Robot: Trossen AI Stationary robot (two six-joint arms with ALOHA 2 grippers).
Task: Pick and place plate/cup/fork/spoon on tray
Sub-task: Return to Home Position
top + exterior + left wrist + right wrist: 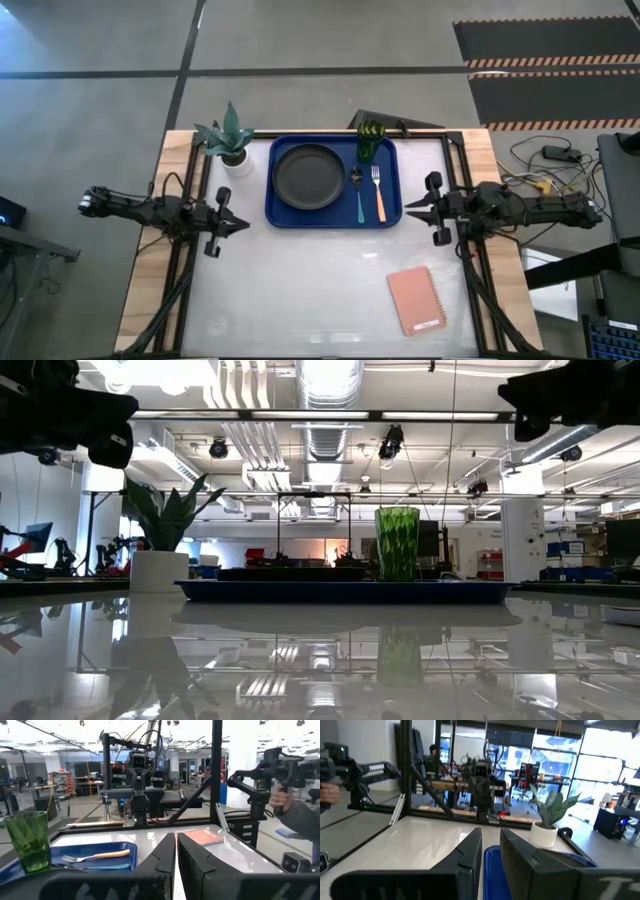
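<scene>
We see the pink notebook lying nearest on the glossy white surface, untouched. Farther back, both arms hang clear: the left tool pinched shut and empty, the right tool narrowly parted, gripping nothing. Beyond them, the deep blue rectangular plastic tray holds everything: round matte black plate, blue-handled spoon, orange-handled fork, and translucent green patterned cup at its far corner. We judge the job done.

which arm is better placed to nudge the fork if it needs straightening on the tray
Right, probably. The fork lies at the right end of the tray, beside the spoon, and the right gripper waits just off that edge. The left gripper would have to cross the plate.
</scene>
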